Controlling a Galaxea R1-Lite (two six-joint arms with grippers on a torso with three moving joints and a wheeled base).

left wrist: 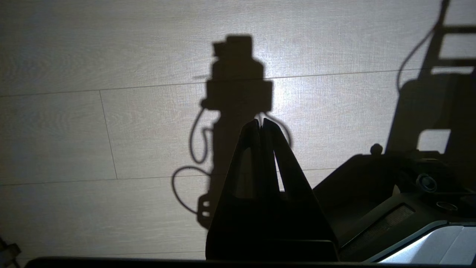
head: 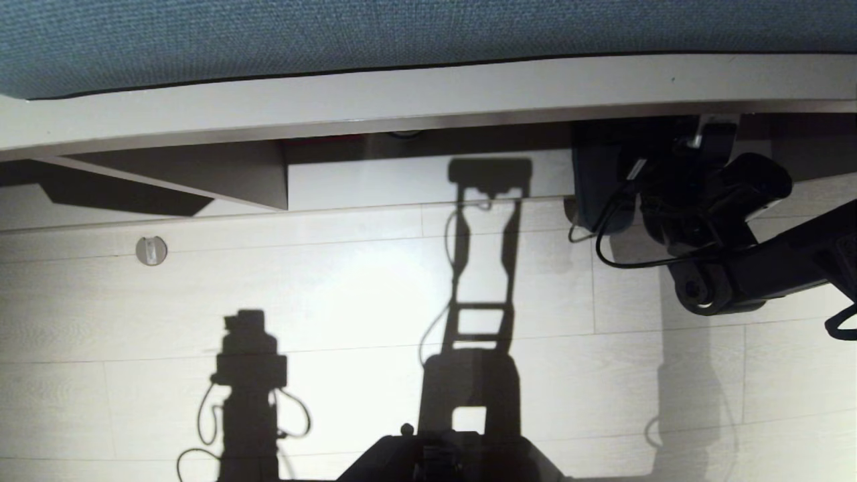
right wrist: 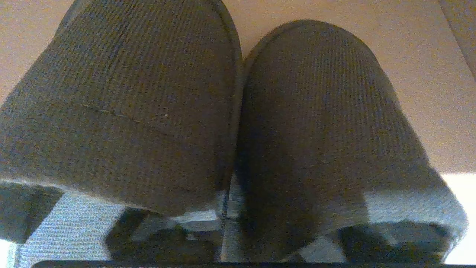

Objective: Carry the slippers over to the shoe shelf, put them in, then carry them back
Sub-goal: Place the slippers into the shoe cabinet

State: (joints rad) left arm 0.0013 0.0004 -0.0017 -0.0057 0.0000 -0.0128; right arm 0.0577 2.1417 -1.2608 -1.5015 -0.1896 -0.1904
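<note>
Slippers [right wrist: 238, 123]: pair sits side by side, touching, toes pointing into the shoe shelf [head: 428, 177], at its right end.
Right gripper [head: 606, 201]: at the shelf mouth, right at the slipper heels; its fingers are apart.
Left gripper [left wrist: 261, 124]: parked over the floor [head: 335, 288] well short of the shelf, fingertips pressed together.
Tip: I'd back straight out of the shelf, low and slow, so nothing drags the pair.
</note>
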